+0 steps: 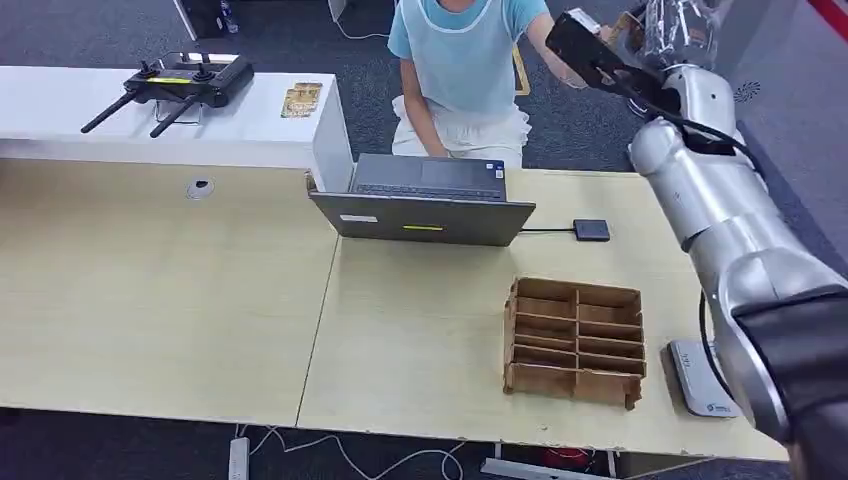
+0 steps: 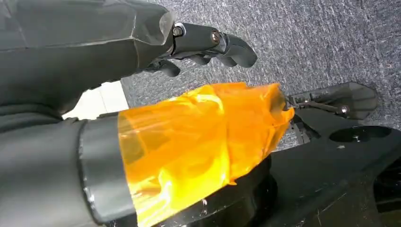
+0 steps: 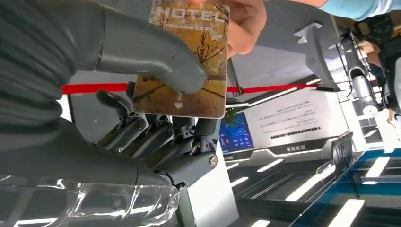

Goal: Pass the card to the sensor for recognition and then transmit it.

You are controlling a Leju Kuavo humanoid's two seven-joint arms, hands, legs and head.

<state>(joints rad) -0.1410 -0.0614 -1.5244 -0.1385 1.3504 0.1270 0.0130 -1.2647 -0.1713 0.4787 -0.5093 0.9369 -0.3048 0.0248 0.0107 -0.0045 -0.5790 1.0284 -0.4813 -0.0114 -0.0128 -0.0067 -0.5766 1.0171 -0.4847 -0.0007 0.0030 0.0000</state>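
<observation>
Card: a hotel key card (image 3: pixel 184 59) with a golden tree print, up in the air past the far right corner of the counter (image 1: pixel 420 340).
Right robot hand: (image 3: pixel 156 109) grasping the card, thick grey thumb pressed on its face, darker fingers behind it; in the head view that robot hand (image 1: pixel 640 40) is raised high at the end of the silver arm.
Person's hand: (image 3: pixel 243 23) on the card's far end, pinching it at the same moment, so both have hold of it.
Person: sits behind the counter in a light blue top (image 1: pixel 465 40), arm stretched toward the raised card.
Left robot hand: (image 2: pixel 208 47) hanging over grey carpet, fingers curled in, nothing in them.
Laptop: (image 1: pixel 425 200) open on the counter in front of the person.
Sensor: small dark pad (image 1: pixel 591 230) just right of the laptop, joined to it by a cable.
Cardboard divider box: (image 1: pixel 575 340) nearer the robot, well apart from the card.
</observation>
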